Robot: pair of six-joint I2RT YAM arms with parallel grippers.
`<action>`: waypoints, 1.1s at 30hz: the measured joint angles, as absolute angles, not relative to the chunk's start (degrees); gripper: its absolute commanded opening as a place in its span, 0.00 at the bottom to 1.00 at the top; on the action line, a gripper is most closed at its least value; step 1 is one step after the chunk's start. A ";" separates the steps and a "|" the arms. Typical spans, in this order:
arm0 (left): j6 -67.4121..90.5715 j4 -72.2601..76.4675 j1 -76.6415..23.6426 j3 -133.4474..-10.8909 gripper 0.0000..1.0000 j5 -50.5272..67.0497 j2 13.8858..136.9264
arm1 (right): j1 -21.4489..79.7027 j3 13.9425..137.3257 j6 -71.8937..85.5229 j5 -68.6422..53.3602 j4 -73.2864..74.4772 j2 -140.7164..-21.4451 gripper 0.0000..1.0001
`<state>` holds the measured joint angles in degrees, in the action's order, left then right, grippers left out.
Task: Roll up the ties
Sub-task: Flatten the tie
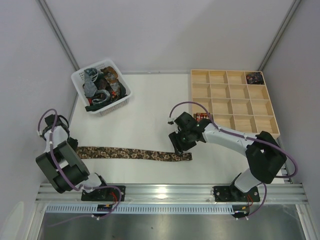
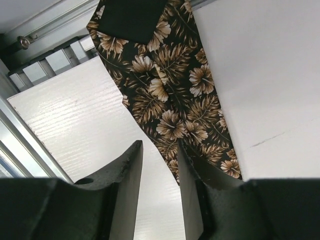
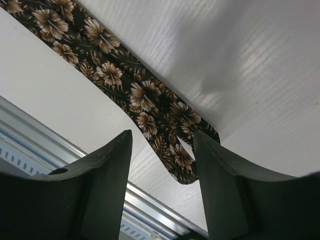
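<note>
White bench (image 1: 150, 105) is carrying a long brown tan-flowered fabric necktie (image 1: 135, 153) along its near edge.
Over its ends the left gripper (image 2: 160, 150) and the right gripper (image 3: 162, 137) are hanging released.

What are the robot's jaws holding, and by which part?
Nothing is held. The left gripper and right gripper stand with jaws open over opposite ends of the brown floral tie.

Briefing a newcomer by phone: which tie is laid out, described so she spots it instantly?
On the white table, near its front edge, one tie lies flat, stretched left to right. Unlike those heaped in the white basket, it is spread out, dark brown with tan flowers.
</note>
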<state>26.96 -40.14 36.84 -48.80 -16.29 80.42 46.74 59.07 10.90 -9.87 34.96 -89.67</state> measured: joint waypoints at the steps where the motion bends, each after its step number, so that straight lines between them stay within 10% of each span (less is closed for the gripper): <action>1: 26.96 -40.36 36.80 -48.82 0.38 -16.27 80.42 | 46.52 58.52 11.29 -9.43 35.00 -89.32 0.57; 12: 27.18 -40.25 36.80 -48.84 0.01 -16.05 84.25 | 46.37 55.07 16.43 -5.67 34.48 -84.38 0.34; 33: 26.85 -38.65 36.71 -50.39 0.01 -17.34 90.43 | 46.57 49.01 21.78 -1.58 32.34 -80.71 0.23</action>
